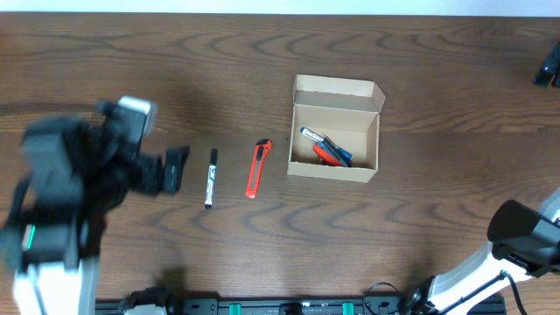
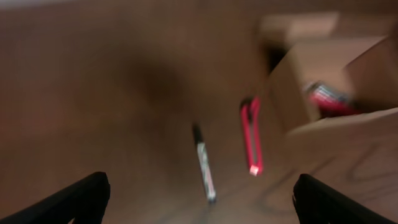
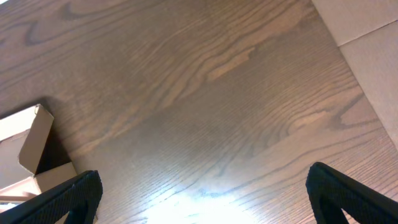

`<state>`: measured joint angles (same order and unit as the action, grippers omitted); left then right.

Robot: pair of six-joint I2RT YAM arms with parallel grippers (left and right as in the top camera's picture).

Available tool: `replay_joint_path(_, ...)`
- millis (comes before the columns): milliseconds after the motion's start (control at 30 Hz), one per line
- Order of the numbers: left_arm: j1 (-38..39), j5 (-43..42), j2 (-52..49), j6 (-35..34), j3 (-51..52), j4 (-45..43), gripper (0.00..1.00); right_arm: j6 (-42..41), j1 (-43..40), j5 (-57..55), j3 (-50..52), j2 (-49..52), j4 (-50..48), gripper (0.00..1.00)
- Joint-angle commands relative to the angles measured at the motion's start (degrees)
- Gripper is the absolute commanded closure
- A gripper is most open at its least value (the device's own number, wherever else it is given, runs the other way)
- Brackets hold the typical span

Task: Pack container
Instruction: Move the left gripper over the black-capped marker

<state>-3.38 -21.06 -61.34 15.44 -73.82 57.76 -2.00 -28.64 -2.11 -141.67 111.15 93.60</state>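
black jaws on both arms stand wide apart and hold nothing: the right gripper hangs over the bare wooden table with a corner of the cardboard box at its left edge, and the left gripper, blurred, sits just left of a black-and-white marker. past the marker lies a red utility knife, roughly parallel to it. farther right the tan cardboard box stands open, lid flap tipped back, with blue and red things inside.
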Motion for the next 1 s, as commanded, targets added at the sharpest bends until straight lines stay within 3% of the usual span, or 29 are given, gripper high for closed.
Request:
replay_joint_path(0,-0.24,5.51,-6.34,-1.75,0.17,0.24,0.05,-0.72,-0.20,0.02,-0.76,-1.38,0.04,0.01)
replay_joint_path(167,0.17,-2.05,-16.11,-2.21,0.17,-3.98,0.05,-0.72,-0.20,0.02,-0.76,-1.38,0.04,0.01)
replay_joint_path(267,0.55,-1.92,-20.35,-3.06,0.17,-3.58,0.05,-0.74,-0.20,0.02,-0.76,-1.38,0.04,0.01)
replay_joint_path(333,1.11,2.29,-22.40,-7.17,0.17,-2.99,0.05,-0.74,-0.20,0.02,-0.76,-1.38,0.07,0.01)
replay_joint_path(433,3.19,16.39,-24.92,-14.51,0.17,-0.28,0.05,-0.74,-0.20,0.02,-0.76,-1.38,0.04,0.01)
replay_joint_path(533,6.75,23.30,-27.10,-14.80,0.17,1.14,0.05,-0.74,-0.20,0.02,-0.76,-1.38,0.04,0.01)
replay_joint_path(967,20.26,25.27,-31.63,-18.25,0.22,-1.40,0.05,-0.74,-0.20,0.02,-0.76,-1.38,0.07,0.01)
